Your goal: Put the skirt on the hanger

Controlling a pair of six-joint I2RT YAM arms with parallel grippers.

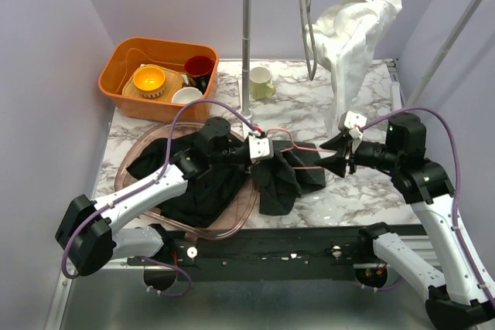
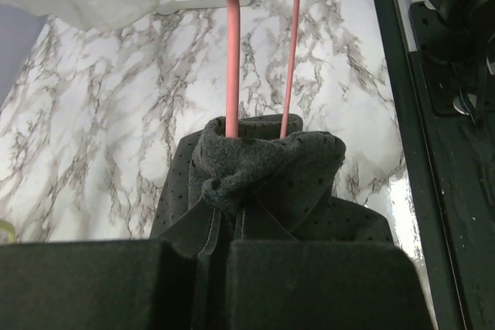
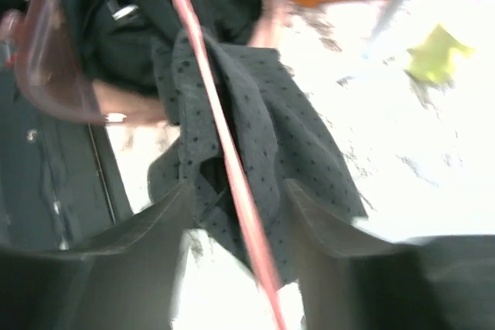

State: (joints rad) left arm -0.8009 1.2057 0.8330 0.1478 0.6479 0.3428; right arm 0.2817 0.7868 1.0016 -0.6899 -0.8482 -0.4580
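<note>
A white marble-patterned table (image 1: 309,106) fills the space between pale lavender walls.

At its middle, the left gripper (image 1: 263,148) is pressed together on a bunched fold of the dark dotted skirt (image 1: 282,183). In the left wrist view the fingers (image 2: 309,284) meet around the fabric (image 2: 271,168), and the two pink wires of the hanger (image 2: 230,75) run into that same fold.

Facing it from the right, the right gripper (image 1: 340,156) stands spread. Its wrist view shows the hanger wire (image 3: 209,90) passing between the parted fingers (image 3: 325,229), with the skirt (image 3: 286,137) draped over the wire beyond. That picture is blurred, so whether either finger touches the wire cannot be told.

The hanger (image 1: 305,148) lies roughly level between the two grippers. The skirt hangs from its left part, and its lower edge rests on the table.

Just left of this, under the left arm, a clear pinkish tub (image 1: 124,161) holds more dark clothing (image 1: 201,191).

Behind the grippers rises the clothes rack (image 1: 246,52). A white garment (image 1: 352,44) hangs on it right above the right gripper, beside a bare wire hanger (image 1: 309,36).

A yellow-green mug (image 1: 261,83) stands by the rack's post. An orange basin (image 1: 116,67) with bowls and a red cup sits in the far left corner.
</note>
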